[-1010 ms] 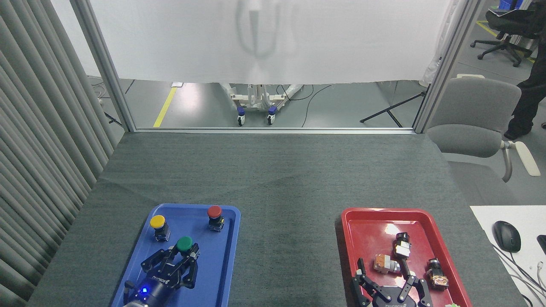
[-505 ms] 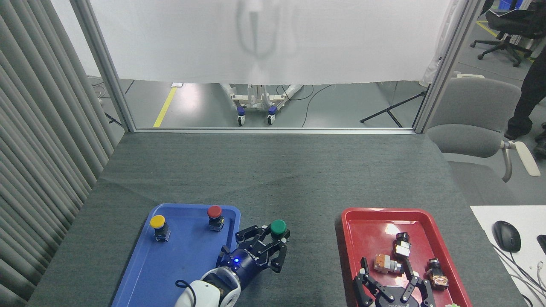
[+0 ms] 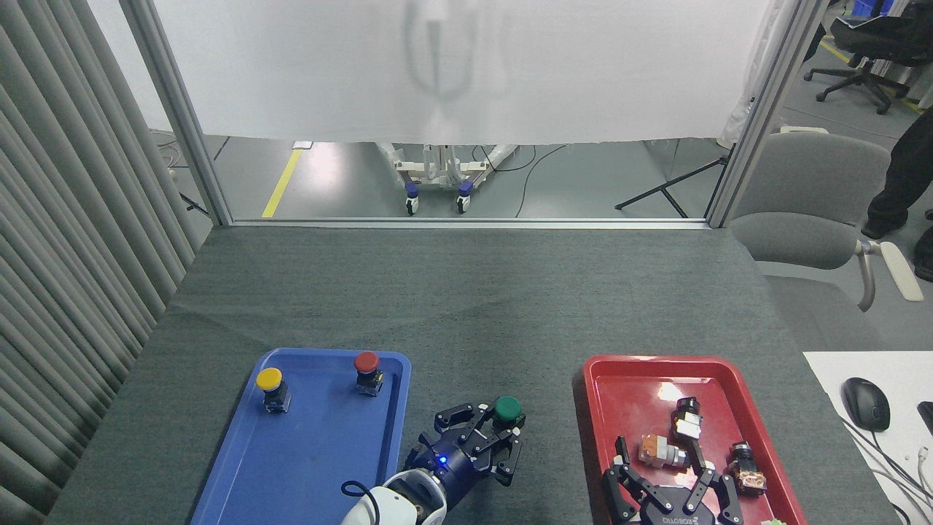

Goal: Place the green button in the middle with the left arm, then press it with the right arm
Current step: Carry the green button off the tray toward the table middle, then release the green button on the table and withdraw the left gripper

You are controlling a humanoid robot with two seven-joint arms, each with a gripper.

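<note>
Since a second ago we have carried the green button (image 3: 507, 408) out of the blue tray (image 3: 240, 467) and over the bare tabletop (image 3: 466, 306) between it and the red tray (image 3: 627, 394). Our left hand (image 3: 490, 436) grips the button under its cap, and whether it touches the cloth yet we cannot tell. Our right hand (image 3: 660, 487) waits spread wide over the red tray, so the press comes after release.
</note>
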